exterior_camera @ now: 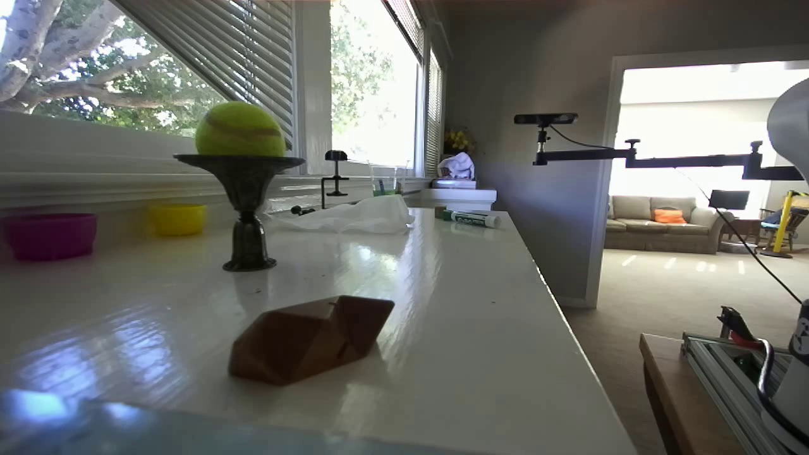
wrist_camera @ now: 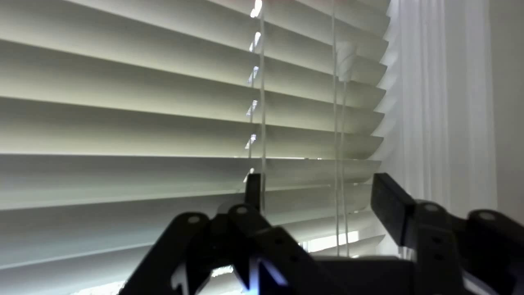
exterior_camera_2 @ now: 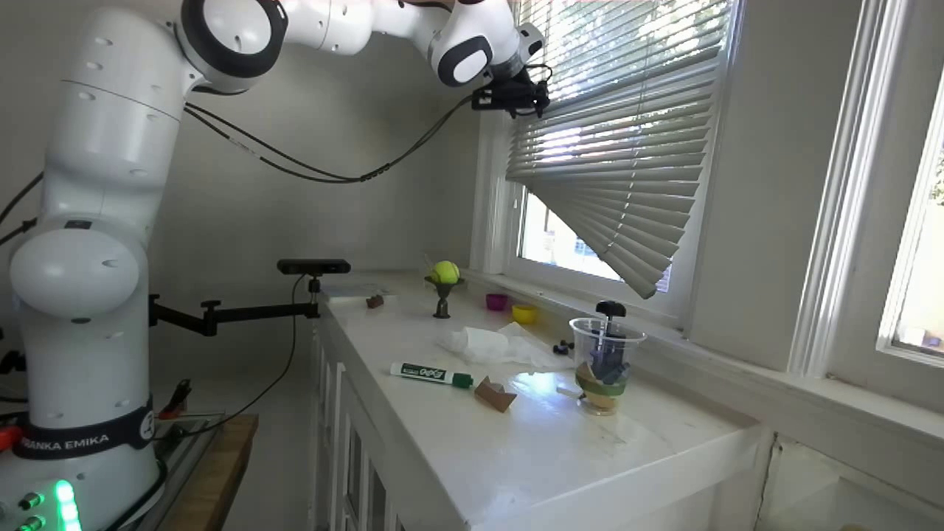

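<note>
1. The hand (wrist_camera: pixel 317 184) has its fingers (wrist_camera: pixel 391 205) apart, clamped on nothing; in the wrist view the cords (wrist_camera: pixel 336 164) show in the gap, whether between the fingers or beyond them I cannot tell.
2. The blinds (exterior_camera_2: pixel 612 140) hang in the window (exterior_camera_2: pixel 564 234) above the tabletop (exterior_camera_2: pixel 553 457), their bottom slanting, one corner low; perhaps the cords are drawn up unevenly.
3. The ball (exterior_camera: pixel 240 129) sits on the goblet (exterior_camera: pixel 248 208), whose dished top probably stops it rolling.
4. The purple bowl (exterior_camera: pixel 50 235) and yellow bowl (exterior_camera: pixel 177 219) stand along the window edge, seemingly kept aside.
5. The marker (exterior_camera_2: pixel 431 374) lies by the opposite edge, its cap beside a brown piece (exterior_camera_2: pixel 495 394).
6. The cup (exterior_camera_2: pixel 605 391) stands nearer the window edge, the clamp (exterior_camera_2: pixel 611 309) behind it.
7. The tabletop is white and glossy, mirroring daylight.
8. Past the doorway (exterior_camera: pixel 593 278), a sofa (exterior_camera: pixel 657 232) stands in a bright room.
</note>
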You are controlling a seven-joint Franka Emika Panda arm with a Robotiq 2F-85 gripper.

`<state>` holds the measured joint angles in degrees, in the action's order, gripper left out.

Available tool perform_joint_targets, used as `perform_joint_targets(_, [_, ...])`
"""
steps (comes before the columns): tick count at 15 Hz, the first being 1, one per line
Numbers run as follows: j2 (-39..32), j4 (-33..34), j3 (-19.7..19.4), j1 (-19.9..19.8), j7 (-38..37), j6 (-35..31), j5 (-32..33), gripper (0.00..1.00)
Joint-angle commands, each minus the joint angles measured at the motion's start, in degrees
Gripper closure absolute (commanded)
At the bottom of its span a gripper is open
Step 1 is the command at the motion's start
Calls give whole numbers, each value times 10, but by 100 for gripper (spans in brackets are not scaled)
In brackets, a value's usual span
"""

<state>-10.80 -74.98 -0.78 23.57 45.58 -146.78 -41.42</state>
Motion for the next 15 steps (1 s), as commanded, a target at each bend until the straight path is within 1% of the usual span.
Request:
perform_joint_targets(1, [24,-31,-5,5,-20,-8,17,1])
perform_joint_targets(2, [25,-33,-5,5,-20,-8,16,0])
perform_joint_targets(8, [57,-71,-2,11,-24,-27,19,0])
perform_joint_targets(11, [67,-76,2,16,-22,-29,18,0])
perform_joint_targets(14, [59,-67,3,20,-15,-28,11,0])
perform_joint_targets(15, [52,-62,5,19,-11,-27,-1,0])
